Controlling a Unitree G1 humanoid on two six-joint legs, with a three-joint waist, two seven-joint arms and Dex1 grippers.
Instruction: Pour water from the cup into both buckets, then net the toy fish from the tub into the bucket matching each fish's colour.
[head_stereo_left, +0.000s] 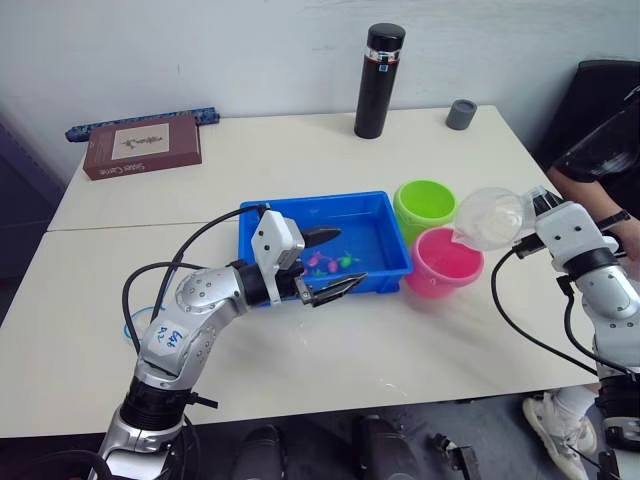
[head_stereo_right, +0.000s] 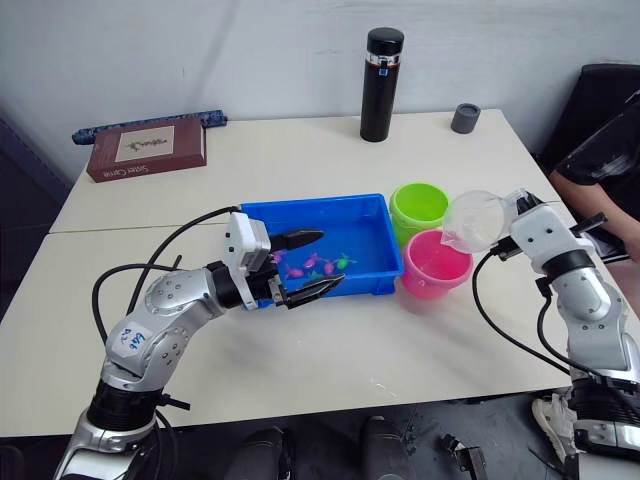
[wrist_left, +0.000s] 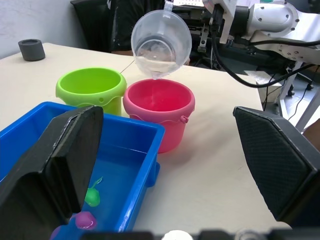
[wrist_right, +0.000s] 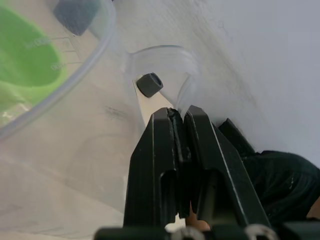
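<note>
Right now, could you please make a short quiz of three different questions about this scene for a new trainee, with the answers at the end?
1. True or false: the cup is tilted over the green bucket.
2. Which pincer holds the cup? A) left B) right C) neither
3. Fill in the blank: the toy fish lie in the blue ____.

Key
1. False. The cup tips over the pink bucket, which stands beside the green one.
2. B. The right pincer is shut on the cup's handle; the left pincer is open over the tub and holds nothing.
3. tub.
</note>
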